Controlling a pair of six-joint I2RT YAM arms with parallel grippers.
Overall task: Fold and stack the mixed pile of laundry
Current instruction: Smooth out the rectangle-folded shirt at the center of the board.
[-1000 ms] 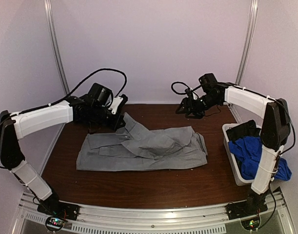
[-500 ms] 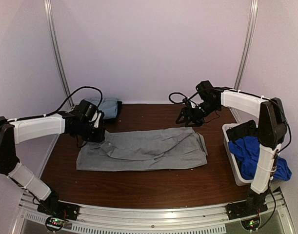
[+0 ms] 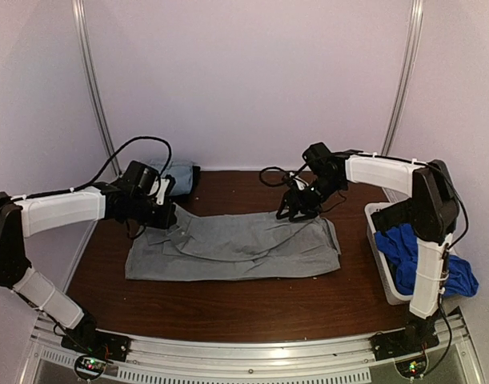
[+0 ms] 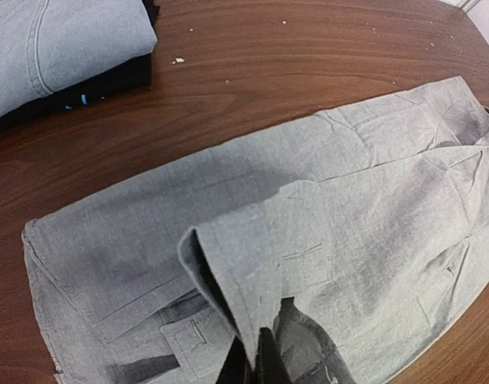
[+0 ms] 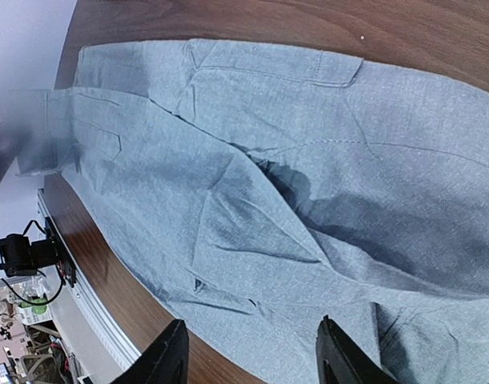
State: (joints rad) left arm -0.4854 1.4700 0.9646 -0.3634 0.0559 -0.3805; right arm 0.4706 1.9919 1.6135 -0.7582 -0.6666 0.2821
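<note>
A light grey garment (image 3: 236, 246) lies spread flat across the middle of the table. My left gripper (image 3: 166, 214) is shut on a fold of its far left corner and holds that fold a little off the table; the left wrist view shows the pinched fold (image 4: 244, 272) in the gripper (image 4: 258, 364). My right gripper (image 3: 296, 206) is open and empty just above the garment's far right edge. Its fingertips (image 5: 174, 360) stand wide apart over the grey cloth (image 5: 308, 184). A royal-blue piece (image 3: 412, 248) and a dark piece (image 3: 400, 212) lie in the bin.
A folded grey piece (image 3: 178, 173) on a dark piece sits at the back left corner, seen also in the left wrist view (image 4: 60, 40). The white plastic bin (image 3: 382, 268) stands at the right edge. Bare brown table (image 3: 228, 308) runs along the front.
My left gripper brought the raised cloth down and to the left, so the garment now lies flatter. My right gripper moved left and down to the garment's far edge.
</note>
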